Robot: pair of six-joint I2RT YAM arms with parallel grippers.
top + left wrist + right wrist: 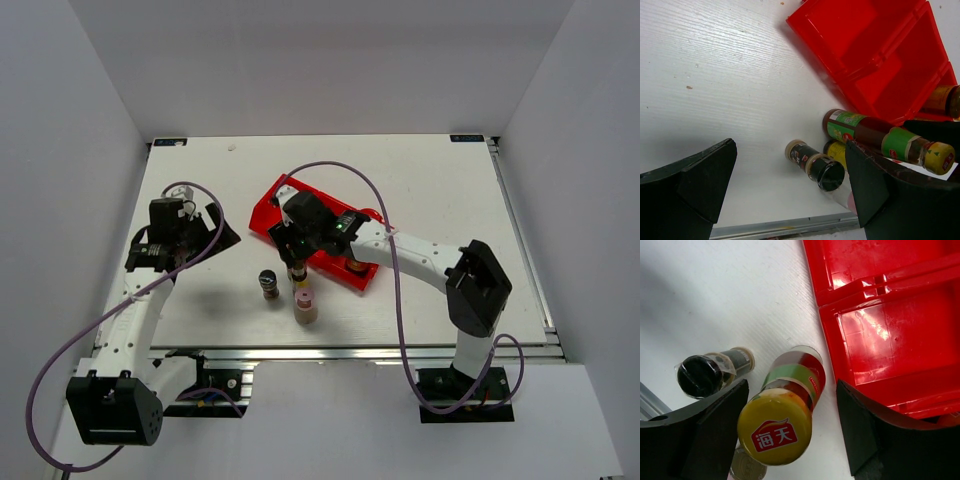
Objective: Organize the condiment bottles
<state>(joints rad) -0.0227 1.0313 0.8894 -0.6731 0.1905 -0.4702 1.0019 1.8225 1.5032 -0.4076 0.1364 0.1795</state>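
Now, biggest thing first: the red tray [270, 212] lies at an angle in the middle of the table [430, 190], and a bottle lies in its far end.

The left gripper [790, 144] hangs wide open off to the side, holding nothing. The right gripper [791, 390] is poised over the tray's near edge with its jaws either side of a yellow-capped bottle [775, 432]. They're not clamped, because there's a clear gap on the tray side.

That bottle stands upright on the table just outside the tray wall. It looks rigid and light, but it's tall, slim and probably glossy, so I'd call it tippy and a bit slippery. The best hold would be across the labelled body, just under the cap. Pinching the tapering cap risks it squirting out.

There's crowding to watch too. The black-capped shaker [702, 375] stands just beside the outer finger, close enough to get nudged over. Opposite it, the tray wall sits just beside the other finger, leaving little room. Smaller still, the pink-capped bottle [304, 306] waits near the table's front edge, right under the wrist's path back.
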